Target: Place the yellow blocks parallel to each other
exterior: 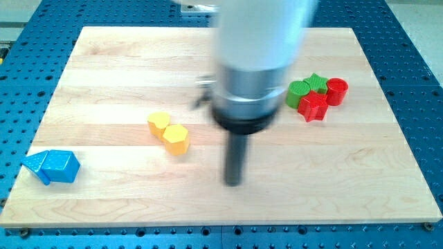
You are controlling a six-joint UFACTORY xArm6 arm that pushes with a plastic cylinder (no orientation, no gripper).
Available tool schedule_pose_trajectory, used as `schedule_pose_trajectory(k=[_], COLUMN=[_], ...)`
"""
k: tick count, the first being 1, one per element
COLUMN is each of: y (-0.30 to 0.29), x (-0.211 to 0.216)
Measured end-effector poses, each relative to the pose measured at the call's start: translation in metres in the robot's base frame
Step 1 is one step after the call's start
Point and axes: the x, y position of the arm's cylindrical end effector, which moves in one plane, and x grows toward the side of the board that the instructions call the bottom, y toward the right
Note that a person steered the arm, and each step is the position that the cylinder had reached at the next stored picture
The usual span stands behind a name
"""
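Note:
Two yellow blocks sit left of the board's centre, touching corner to corner: a round-topped yellow block (158, 124) and a yellow hexagonal block (176, 139) just below and right of it. My tip (234, 182) is on the board to the right of and below the yellow hexagonal block, well apart from it. The arm's large white and dark body rises above the rod and hides the board's upper middle.
Two blue blocks (52, 167) lie together near the wooden board's (346, 159) lower left corner. At the view's upper right is a cluster: a green cylinder (298, 93), a green star block (316, 83), a red cylinder (337, 90) and a red star block (313, 106).

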Motion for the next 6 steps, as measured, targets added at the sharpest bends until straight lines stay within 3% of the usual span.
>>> schedule_pose_trajectory(k=[1,2,3,4,5,6], y=[-0.045,-0.05,-0.071,-0.056,0.018,-0.029], x=[0.0,-0.002,-0.035,-0.081,-0.106,-0.096])
